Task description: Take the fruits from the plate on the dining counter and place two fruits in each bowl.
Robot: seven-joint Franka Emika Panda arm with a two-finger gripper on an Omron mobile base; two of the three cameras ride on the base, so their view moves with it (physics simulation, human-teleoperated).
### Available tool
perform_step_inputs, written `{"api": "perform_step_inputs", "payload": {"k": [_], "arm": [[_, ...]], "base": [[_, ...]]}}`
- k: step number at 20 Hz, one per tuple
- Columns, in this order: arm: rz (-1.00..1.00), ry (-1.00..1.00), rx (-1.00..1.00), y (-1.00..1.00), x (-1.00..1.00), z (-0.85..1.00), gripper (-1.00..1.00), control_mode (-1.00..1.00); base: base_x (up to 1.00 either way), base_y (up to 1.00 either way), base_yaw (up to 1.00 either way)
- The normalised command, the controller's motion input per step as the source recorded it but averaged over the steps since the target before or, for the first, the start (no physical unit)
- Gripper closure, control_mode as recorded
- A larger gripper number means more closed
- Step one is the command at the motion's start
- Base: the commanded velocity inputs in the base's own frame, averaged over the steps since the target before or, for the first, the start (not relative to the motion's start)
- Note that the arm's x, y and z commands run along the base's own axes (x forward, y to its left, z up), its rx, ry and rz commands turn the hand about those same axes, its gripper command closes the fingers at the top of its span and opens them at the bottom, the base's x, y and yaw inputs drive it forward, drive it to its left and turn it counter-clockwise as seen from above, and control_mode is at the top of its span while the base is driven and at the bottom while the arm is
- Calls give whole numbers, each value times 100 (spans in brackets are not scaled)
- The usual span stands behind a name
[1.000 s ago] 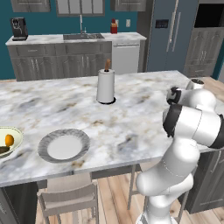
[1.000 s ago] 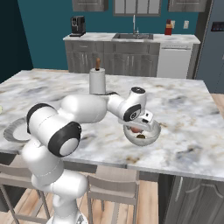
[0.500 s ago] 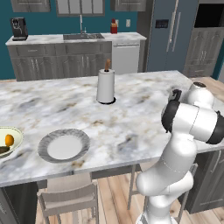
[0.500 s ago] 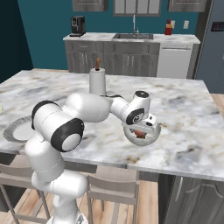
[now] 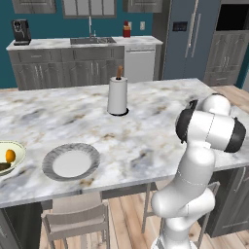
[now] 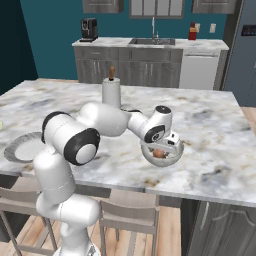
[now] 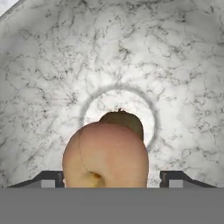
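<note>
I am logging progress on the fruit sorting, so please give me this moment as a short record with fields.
plate: empty, on the dining counter
cream-green bowl: holds the orange and the dark green fruit
grey speckled bowl: holds the brown fruit
apple: inside this bowl, in front of the brown fruit
gripper: fingertips either side of the apple; gripping or released, unclear

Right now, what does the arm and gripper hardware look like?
The arm is glossy white, built of rounded tubular links with dark grey-black bands and caps at the joints. The gripper is a small white block below a black-capped wrist. Its fingertips are small, dark and flat-topped. No cables are visible.
</note>
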Motion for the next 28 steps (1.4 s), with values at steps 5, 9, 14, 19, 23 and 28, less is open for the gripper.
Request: {"api": "perform_step_inputs", "payload": {"k": [5, 9, 14, 19, 23, 28], "arm": [[0, 0, 0, 0, 4, 0, -100, -100], [0, -1, -1, 5, -10, 38, -100, -100], [0, -4, -4, 52, -20, 80, -100, -100], [0, 0, -8, 79, -48, 80, -100, -100], [0, 2, -9, 100, -96, 59, -100, -100], [0, 1, -1, 91, -99, 60, -100, -100]], "base": [[0, 0, 0], [0, 0, 0], [0, 0, 0], [0, 0, 0], [0, 0, 0], [0, 0, 0]]}}
